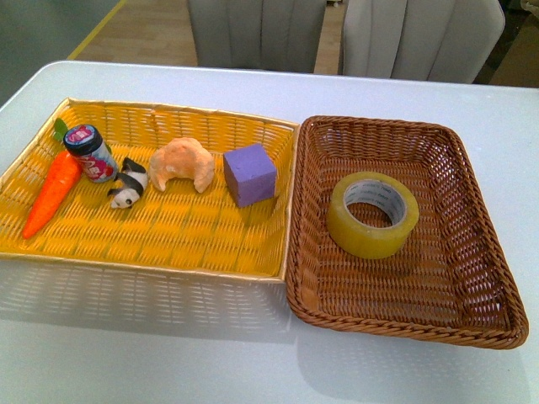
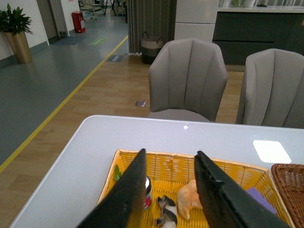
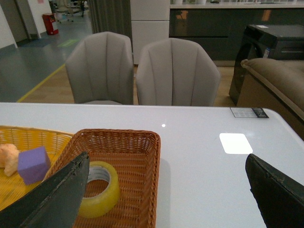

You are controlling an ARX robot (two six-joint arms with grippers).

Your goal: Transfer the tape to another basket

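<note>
Front view is showing the tape (image 1: 374, 214) lying flat, hole upward, on the floor of the brown basket (image 1: 472, 168), sitting toward that basket's left-centre and touching nothing else. Just beside it, with rims meeting, a yellow basket (image 1: 177, 252) is resting on the white table (image 1: 168, 353) and is holding a row of small things: a toy carrot (image 1: 52, 192) at the far left, a small jar (image 1: 90, 151) with a dark lid leaning next to it, a panda figure (image 1: 128, 183), a croissant (image 1: 183, 163), and a purple cube (image 1: 250, 174) nearest the brown basket. Neither arm is appearing in this view. Left wrist view is looking down over the yellow basket, where the left gripper (image 2: 170, 190) is hanging above it with its two dark fingers parted and nothing between them; the panda and croissant are showing through the gap. Right wrist view is showing the right gripper (image 3: 166, 190) with its fingers spread very wide, gripping nothing, one finger (image 3: 57, 197) partly overlapping the tape in the picture while the roll is sitting untouched in the brown basket. Two grey chairs (image 3: 142, 71) are standing behind the table.
</note>
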